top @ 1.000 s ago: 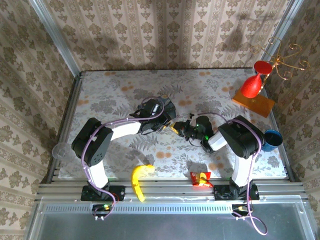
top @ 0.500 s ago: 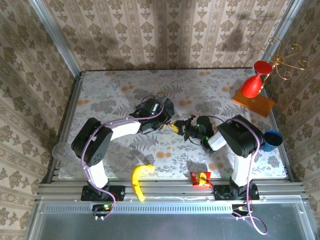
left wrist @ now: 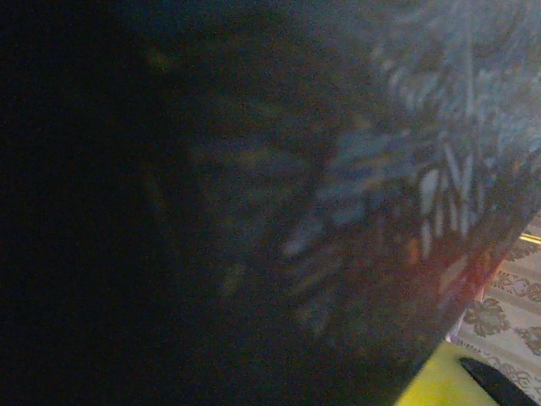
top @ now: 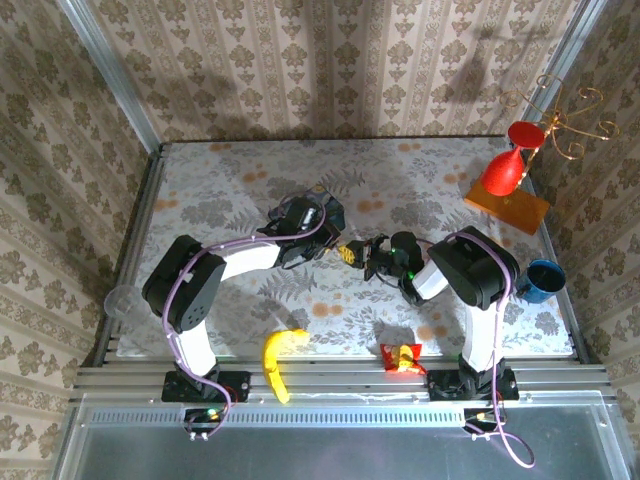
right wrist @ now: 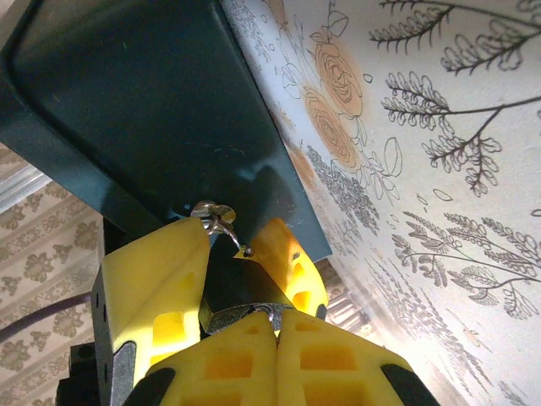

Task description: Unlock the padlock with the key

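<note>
My right gripper (top: 357,256) at the padlock (right wrist: 215,217) on the tin box (right wrist: 144,93).
It is clenched tight, just beside the tiny silver lock at the box's edge; whether my left gripper (top: 322,232) grips anything I cannot tell.

**Top view:** Bright, even light from above, with sharp focus across the table (top: 440,310). The arms throw short, soft shadows onto it. A broader, fainter shadow lies on the back wall (top: 470,70).

**Left wrist view:** Underexposed and fully out of focus. The box (left wrist: 355,194) sits too near the lens, and the left half is almost black.

**Right wrist view:** Well lit. The table pattern is sharp, the box face is in shade, and the right gripper (right wrist: 235,244), close to the lens, is slightly soft.
</note>
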`<state>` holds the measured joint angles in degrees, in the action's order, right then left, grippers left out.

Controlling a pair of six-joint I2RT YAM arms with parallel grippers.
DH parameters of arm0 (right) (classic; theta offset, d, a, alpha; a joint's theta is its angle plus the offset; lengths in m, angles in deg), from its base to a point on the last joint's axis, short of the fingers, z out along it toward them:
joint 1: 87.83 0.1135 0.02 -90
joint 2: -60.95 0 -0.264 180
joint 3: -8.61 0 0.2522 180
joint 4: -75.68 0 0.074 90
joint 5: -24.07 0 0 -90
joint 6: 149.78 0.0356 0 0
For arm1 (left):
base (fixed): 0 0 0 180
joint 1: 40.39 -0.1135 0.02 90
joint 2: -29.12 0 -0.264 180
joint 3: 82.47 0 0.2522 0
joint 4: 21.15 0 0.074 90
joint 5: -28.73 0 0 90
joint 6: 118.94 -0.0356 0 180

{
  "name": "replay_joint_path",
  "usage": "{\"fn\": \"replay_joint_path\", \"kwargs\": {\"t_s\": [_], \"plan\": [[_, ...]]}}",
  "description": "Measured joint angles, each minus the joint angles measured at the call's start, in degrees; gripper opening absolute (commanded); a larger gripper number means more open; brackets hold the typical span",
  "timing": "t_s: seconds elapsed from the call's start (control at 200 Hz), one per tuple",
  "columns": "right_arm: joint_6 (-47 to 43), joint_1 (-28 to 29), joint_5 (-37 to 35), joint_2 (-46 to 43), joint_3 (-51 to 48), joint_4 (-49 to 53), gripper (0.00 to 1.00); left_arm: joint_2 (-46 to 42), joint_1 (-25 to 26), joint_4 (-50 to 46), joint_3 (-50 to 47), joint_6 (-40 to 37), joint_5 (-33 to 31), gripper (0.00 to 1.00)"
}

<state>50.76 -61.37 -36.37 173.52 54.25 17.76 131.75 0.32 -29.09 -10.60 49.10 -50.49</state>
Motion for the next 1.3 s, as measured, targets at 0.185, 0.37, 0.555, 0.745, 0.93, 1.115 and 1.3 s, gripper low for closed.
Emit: {"fn": "replay_joint_path", "kwargs": {"t_s": [0.185,0.37,0.555,0.745,0.93,1.115,1.3], "plan": [[1.05,0.07,0.07,1.20,0.90,-0.26,0.03,0.00,-0.02,-0.22,-0.02,0.02,-1.11,0.00],[-0.92,0.33,-0.28,2.03,1.29,-1.38,0.33,0.00,-0.04,-0.13,-0.07,0.04,0.17,0.00],[-3.76,0.26,-0.48,2.38,1.07,-1.27,0.44,0.00,-0.33,0.76,-0.09,0.44,0.42,0.00],[-6.12,-0.09,-0.68,2.16,-1.29,-2.45,0.45,0.00,-0.28,0.66,-0.52,0.44,2.29,0.00],[-9.57,-1.46,-2.91,0.04,-6.36,-3.58,0.46,-0.26,0.94,0.87,-0.98,0.28,5.16,0.00],[-12.81,-2.64,-4.96,-3.10,-10.60,-3.72,0.47,-0.92,1.60,1.27,-1.33,0.37,7.54,0.00],[-17.09,-2.73,-6.58,-7.52,-10.99,3.17,0.48,-1.03,1.60,2.01,-1.86,0.37,7.76,0.03]]}}
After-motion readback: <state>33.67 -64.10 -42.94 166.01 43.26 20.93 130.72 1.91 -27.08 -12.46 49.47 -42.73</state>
